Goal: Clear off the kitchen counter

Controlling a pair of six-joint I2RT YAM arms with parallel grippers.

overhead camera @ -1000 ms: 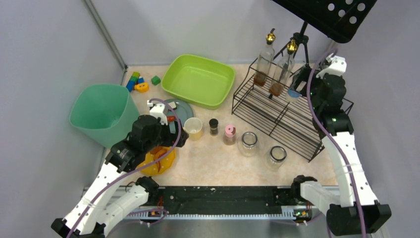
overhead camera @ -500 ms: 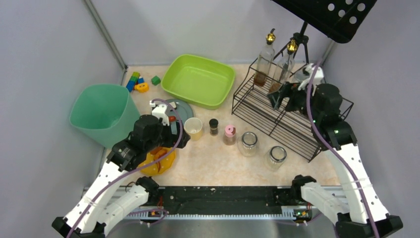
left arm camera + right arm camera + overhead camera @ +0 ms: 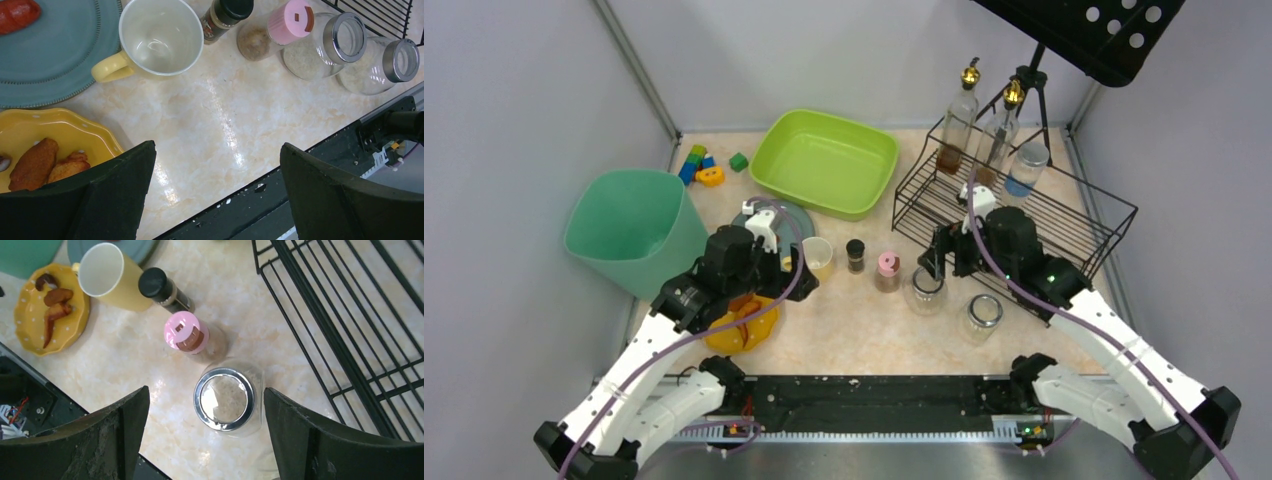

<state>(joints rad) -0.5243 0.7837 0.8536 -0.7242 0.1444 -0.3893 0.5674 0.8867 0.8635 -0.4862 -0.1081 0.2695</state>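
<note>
- Beneath both pairs of fingers the bench (image 3: 864, 335) is spread, a wide beige-peach surface with a mottled stone pattern, closed at its near edge by a black rail (image 3: 864, 395).
- The left fingers (image 3: 117, 200) are held wide apart and nothing is gripped. Bare bench is seen between them, below, near its front left part.
- A yellow bowl (image 3: 30, 135) of fried pieces is seen just beside one of the left fingers. A yellow mug (image 3: 160, 37) and a teal plate (image 3: 55, 55) are set beyond it on the bench.
- The right fingers (image 3: 117, 440) are also spread wide and are empty. They are hung over the bench just in front of a wire rack (image 3: 1044, 235).
- A glass jar (image 3: 227, 400) with a metal rim is framed between the right fingers in the right wrist view. It stands upright on the bench below them and no contact is seen.
- A pink-capped shaker (image 3: 186, 335) and a black-capped shaker (image 3: 160, 287) are lined up between the glass jar and the yellow mug. A second jar (image 3: 982, 315) is placed to the right of the glass jar.
- Two oil bottles (image 3: 959, 115) and a jar with blue contents (image 3: 1027, 165) are carried on the wire rack.
- Farther back, a lime tub (image 3: 824, 160), a green bin (image 3: 629, 230) and some toy blocks (image 3: 699, 165) are found on the bench.
</note>
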